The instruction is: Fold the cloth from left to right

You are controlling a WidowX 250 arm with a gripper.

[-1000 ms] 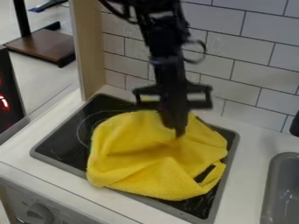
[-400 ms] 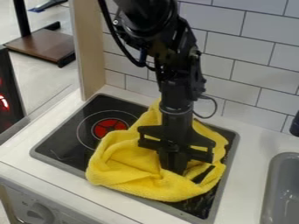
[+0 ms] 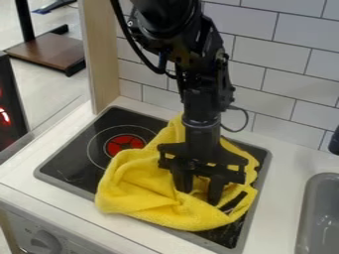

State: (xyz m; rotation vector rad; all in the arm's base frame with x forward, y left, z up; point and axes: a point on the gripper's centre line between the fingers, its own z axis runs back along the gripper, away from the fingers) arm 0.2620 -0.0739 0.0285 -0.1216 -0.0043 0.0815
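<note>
We see the yellow cloth [image 3: 132, 186] bunched in loose folds on the black stovetop [image 3: 66, 161], covering much of its middle and right side as we view it, with its lower left part lapping over the near rim. At its lower right, a narrow strip of cloth bends around a gap where dark glass shows through. The black gripper [image 3: 198, 197] points down over the cloth, right of its middle. Its fingers stand clearly apart, tips down among the folds — we make out yellow fabric between them, but neither finger pinches it against the other.

Left of the cloth, we see a red burner mark [image 3: 124, 144] inside a pale ring. The stovetop sits in a white counter [image 3: 288, 156], with a grey sink [image 3: 308, 211] farther right and a tiled wall [image 3: 281, 84] behind.
</note>
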